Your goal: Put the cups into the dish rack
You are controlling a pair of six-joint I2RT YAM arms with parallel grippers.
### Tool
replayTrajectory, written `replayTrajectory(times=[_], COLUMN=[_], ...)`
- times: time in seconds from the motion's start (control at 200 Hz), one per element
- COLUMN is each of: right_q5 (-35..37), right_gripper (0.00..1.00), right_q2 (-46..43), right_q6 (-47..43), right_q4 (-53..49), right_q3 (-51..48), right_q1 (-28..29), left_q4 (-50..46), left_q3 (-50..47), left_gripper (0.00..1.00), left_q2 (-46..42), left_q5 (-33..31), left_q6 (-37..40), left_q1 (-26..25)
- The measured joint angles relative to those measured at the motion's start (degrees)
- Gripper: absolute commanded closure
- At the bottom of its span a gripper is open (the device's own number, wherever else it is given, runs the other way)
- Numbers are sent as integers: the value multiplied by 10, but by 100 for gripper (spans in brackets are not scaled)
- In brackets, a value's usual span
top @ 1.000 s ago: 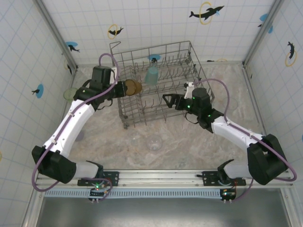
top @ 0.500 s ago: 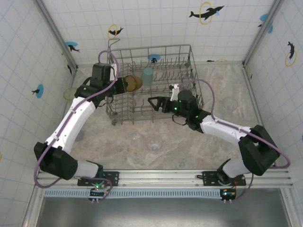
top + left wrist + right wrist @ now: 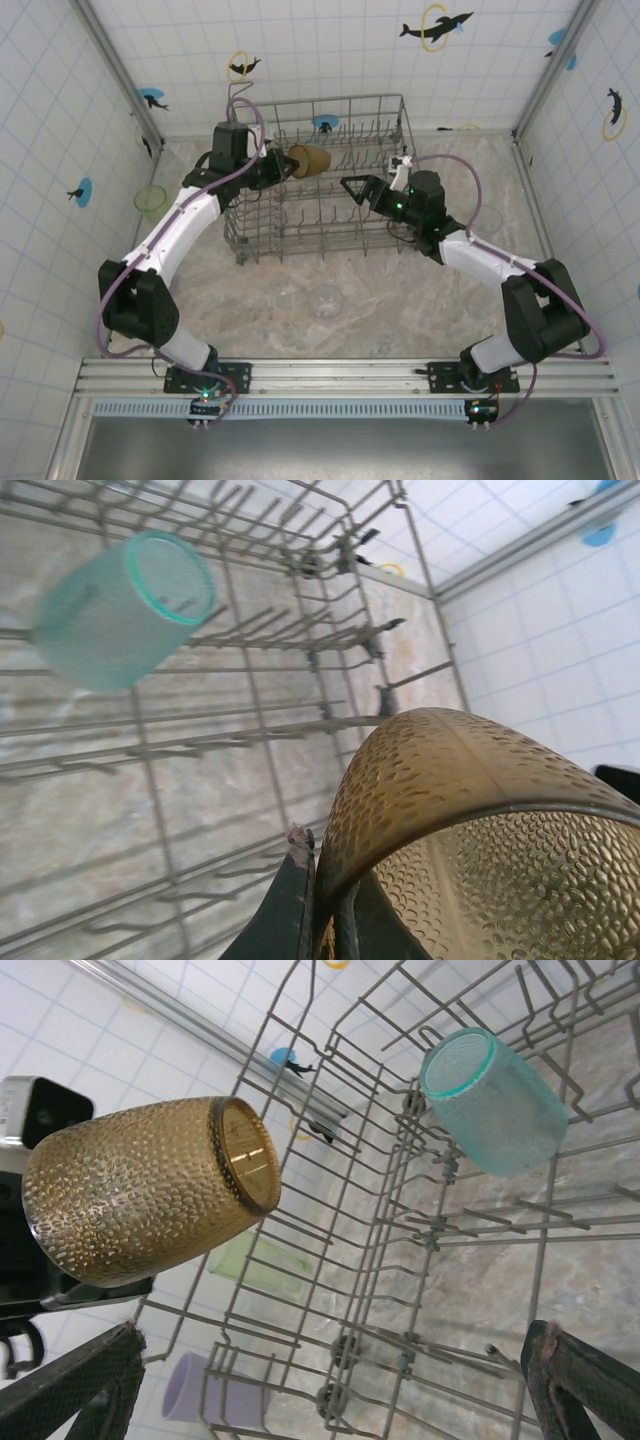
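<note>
My left gripper (image 3: 286, 166) is shut on the wall of the amber-brown cup (image 3: 309, 160), holding it on its side above the back of the grey wire dish rack (image 3: 318, 232). The left wrist view shows my left gripper (image 3: 330, 900) pinching the rim of that amber cup (image 3: 480, 810). A teal cup (image 3: 124, 610) lies tilted on the tines inside the rack (image 3: 250, 690). At the rack's right side my right gripper (image 3: 366, 181) stands open and empty. The right wrist view has this gripper (image 3: 335, 1340) facing the amber cup (image 3: 140, 1200) and the teal cup (image 3: 495, 1100).
A light green cup (image 3: 150, 200) stands by the left wall, seen through the rack as well (image 3: 255, 1260), with a lavender cup (image 3: 205, 1400) near it. Clear cups (image 3: 325, 300) sit on the marbled table in front of the rack. Tiled walls close in both sides.
The left gripper has carried the amber cup rightward over the rack. The right gripper has moved back to the rack's right side, still open. The rack has slid a little to the left.
</note>
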Motion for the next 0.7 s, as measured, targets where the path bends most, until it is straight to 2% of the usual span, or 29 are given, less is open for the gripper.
replayTrajectory(times=[0.275,0.701], right_q5=[-50,-47], right_gripper=[0,0], right_q2=[43,123], right_q6=[84,216], right_q4=[114,271], right_q3=[8,65], right_q1=[-16,-22], left_q4=[145,272], left_q3=[0,-10], left_gripper=[100,100], left_q2=[61,91], left_q5=[107,169], left_q6=[-119,-233], left_q1=[2,2])
